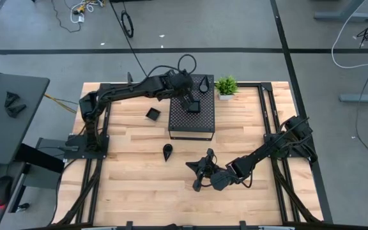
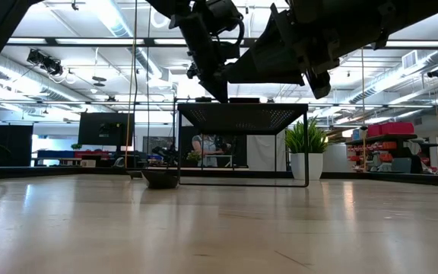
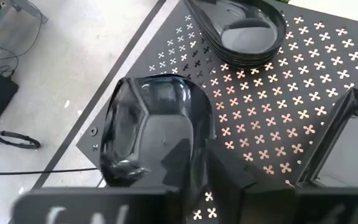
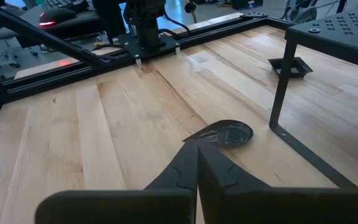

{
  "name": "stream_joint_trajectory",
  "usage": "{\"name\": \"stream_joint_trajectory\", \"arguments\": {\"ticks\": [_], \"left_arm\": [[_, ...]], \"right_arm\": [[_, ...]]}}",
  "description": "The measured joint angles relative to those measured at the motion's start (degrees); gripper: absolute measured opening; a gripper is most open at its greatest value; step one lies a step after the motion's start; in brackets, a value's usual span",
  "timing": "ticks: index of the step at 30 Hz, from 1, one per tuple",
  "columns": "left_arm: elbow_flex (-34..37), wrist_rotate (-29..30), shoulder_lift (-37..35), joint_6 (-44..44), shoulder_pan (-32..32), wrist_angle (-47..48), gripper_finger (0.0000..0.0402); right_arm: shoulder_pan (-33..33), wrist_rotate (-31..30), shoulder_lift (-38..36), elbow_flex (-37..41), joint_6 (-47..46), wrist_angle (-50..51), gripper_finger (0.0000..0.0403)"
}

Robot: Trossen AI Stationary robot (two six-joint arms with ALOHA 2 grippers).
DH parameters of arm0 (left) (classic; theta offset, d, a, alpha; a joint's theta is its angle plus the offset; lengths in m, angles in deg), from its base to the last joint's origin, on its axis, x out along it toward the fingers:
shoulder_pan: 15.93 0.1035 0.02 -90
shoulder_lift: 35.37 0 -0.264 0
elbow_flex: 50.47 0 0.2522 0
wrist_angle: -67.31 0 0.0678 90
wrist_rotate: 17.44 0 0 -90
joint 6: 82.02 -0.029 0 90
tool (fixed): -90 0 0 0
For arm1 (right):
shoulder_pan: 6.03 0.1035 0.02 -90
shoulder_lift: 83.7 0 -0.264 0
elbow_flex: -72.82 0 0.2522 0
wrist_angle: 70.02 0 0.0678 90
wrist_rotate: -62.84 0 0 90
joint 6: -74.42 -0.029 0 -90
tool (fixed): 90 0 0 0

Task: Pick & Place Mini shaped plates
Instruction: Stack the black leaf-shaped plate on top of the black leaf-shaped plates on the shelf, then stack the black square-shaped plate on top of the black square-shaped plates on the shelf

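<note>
Glossy black plates [image 3: 154, 130], wooden table [image 1: 139, 172]

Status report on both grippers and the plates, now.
Left gripper over the perforated box, rounded plate between its fingers, teardrop plate already there. Right gripper shut, empty, low over the table. Teardrop plate on table waiting. Nothing blocking.

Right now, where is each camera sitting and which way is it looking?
High view: above, looking down; both arms, perforated box, teardrop plate.
Low view: table height, looking across; arms overhead, box.
Left wrist view: on the left arm, over the box top; left end effector at a rounded plate.
Right wrist view: on the right arm; shut right end effector facing the teardrop plate.
Shared: high and right wrist views show that teardrop plate.
</note>
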Motion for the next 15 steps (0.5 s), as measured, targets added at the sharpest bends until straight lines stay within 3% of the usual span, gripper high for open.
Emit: {"name": "stream_joint_trajectory", "arguments": {"ticks": [8,15], "left_arm": [[-4.22,-0.02,-0.74,-0.38,-0.63,7.07,0.0110],[-12.67,1.09,-3.45,-1.95,-3.43,27.10,0.0112]], "right_arm": [[0.00,0.00,0.00,0.00,0.00,0.01,0.0004],[0.01,0.00,0.00,0.00,-0.18,0.03,0.0004]]}}
